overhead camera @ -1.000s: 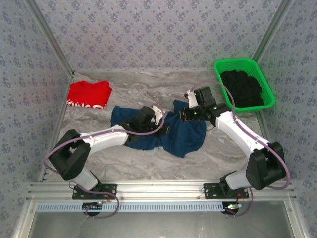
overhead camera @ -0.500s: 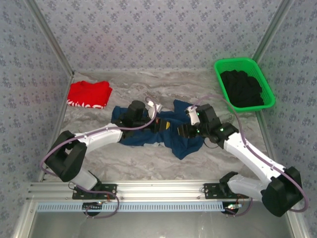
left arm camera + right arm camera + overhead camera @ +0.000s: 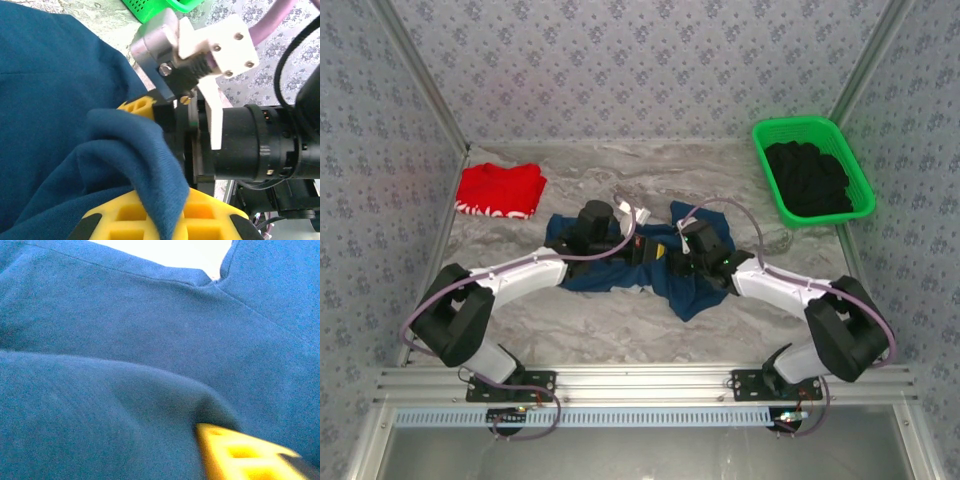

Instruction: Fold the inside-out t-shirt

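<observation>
While the inside-out t-shirt [image 3: 692, 285] lies crumpled at the middle of the bench [image 3: 620, 322], a fold is seemingly clamped in the left gripper [image 3: 642, 250]; the right gripper [image 3: 678, 262], buried in cloth, cannot be judged.

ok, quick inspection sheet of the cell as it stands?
Surface: grey marbled table, no spills seen.
Job's things: navy t-shirt crumpled mid-table, not yet folded.
Clutter: red folded garment far left; green basket far right, holding black clothing.
Grippers: left gripper pinches a shirt fold between yellow fingers; right gripper in the cloth, jaw state unclear.
Cables: purple cables loop off both arms, no snag seen.
Surroundings: patterned walls, aluminium rail in front.
</observation>
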{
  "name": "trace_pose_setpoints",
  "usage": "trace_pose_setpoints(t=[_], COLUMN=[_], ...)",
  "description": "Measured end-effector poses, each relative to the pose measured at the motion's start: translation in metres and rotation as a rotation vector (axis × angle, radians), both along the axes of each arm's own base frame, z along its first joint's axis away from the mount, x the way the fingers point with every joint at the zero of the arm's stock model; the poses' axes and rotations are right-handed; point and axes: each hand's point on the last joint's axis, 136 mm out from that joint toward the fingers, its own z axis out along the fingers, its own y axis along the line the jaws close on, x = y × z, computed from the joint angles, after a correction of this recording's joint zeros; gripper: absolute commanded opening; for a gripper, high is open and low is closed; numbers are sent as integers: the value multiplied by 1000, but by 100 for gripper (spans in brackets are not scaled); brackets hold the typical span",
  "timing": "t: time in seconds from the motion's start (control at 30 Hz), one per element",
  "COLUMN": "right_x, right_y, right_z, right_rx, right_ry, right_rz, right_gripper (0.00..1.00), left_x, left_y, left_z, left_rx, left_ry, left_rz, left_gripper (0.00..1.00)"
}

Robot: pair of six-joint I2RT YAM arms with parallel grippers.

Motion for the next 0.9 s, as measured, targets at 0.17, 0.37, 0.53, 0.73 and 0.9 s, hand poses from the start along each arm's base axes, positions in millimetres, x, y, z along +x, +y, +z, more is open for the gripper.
trace_pose_setpoints(t=[0.17,0.37,0.53,0.73,0.9], right_x=[-9,-41,-49,-43,-41], right_y=[3,18,27,29,31], right_z=[38,116,119,114,115], right_rx=[165,472,574,625,639], right_ry=[8,-25,43,76,72], right_rz=[100,296,341,335,335], right_gripper=[0,0,0,0,0], left_x=[28,57,58,30,11], left_y=[33,69,83,96,90], left_z=[-4,-25,-32,-5,10], left_rx=[73,261,347,334,256], left_ry=[-15,-71,-80,-94,-45], left_rz=[167,348,401,442,433], left_gripper=[8,45,61,71,79])
